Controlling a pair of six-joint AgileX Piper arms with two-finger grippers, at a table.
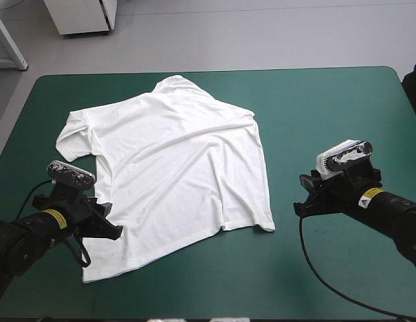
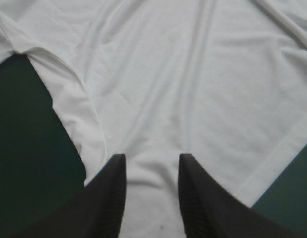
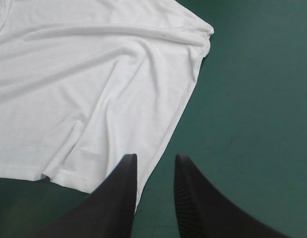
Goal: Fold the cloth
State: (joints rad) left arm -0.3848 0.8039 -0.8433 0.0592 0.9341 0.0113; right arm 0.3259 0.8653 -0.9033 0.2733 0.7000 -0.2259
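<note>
The white T-shirt (image 1: 174, 161) lies spread flat on the teal-green cover, left of the middle, with soft wrinkles and one sleeve (image 1: 74, 137) toward the table's left edge. My left gripper (image 1: 113, 229) hovers above the shirt's near left side. In the left wrist view this gripper (image 2: 152, 161) is open, with the shirt (image 2: 193, 89) lying between and ahead of its fingers. My right gripper (image 1: 300, 204) hovers above the cover to the right of the shirt. It (image 3: 154, 161) is open, one finger seen against the shirt's hem (image 3: 69, 181) in its wrist view, the other against bare cover.
The teal-green cover (image 1: 329, 114) shows all round the shirt, its widest stretch between the shirt and the table's right edge. A narrower band runs along the near edge (image 1: 215, 288).
</note>
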